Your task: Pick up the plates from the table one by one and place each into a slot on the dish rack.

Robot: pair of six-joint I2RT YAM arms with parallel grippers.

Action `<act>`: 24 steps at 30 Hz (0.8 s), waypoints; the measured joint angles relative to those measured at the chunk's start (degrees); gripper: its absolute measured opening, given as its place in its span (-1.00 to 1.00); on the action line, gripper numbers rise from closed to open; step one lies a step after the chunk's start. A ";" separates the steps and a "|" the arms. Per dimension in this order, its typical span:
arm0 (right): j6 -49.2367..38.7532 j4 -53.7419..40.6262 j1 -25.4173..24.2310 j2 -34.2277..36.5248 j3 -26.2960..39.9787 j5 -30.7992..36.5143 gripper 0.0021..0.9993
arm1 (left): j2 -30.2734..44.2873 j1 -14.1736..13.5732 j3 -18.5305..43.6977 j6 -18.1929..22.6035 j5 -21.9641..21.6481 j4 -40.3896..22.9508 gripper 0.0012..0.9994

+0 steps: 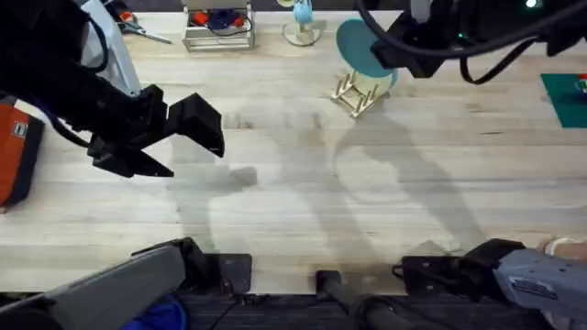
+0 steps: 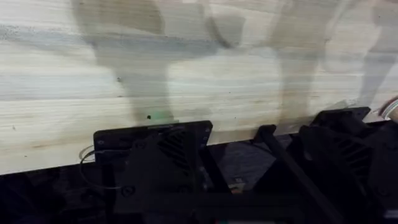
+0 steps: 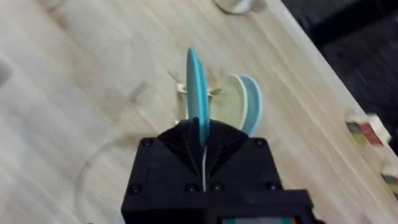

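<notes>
Light-wood table (image 1: pixel 303 174) stretches under both arms. Over at the far side, the right gripper (image 3: pixel 202 134) is clamped on the turquoise plate (image 3: pixel 194 87), held on edge just above the dish rack (image 1: pixel 356 92), where a cream plate (image 3: pixel 235 102) and a light-blue plate (image 3: pixel 252 99) stand slotted. The left gripper (image 1: pixel 188 137) hovers with its jaws spread, holding nothing.

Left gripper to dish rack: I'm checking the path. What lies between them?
Bare table, seen overhead: nothing lies between the left gripper and the dish rack.
</notes>
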 joint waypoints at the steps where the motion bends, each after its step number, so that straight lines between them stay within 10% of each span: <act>1: -0.35 -0.09 -0.39 0.00 0.00 -1.08 -0.94 | 0.00 0.00 0.00 0.00 0.00 0.00 0.99; 24: -0.26 1.36 -5.32 0.83 0.00 -5.92 -0.94 | 0.00 0.00 0.00 0.00 0.00 0.00 0.99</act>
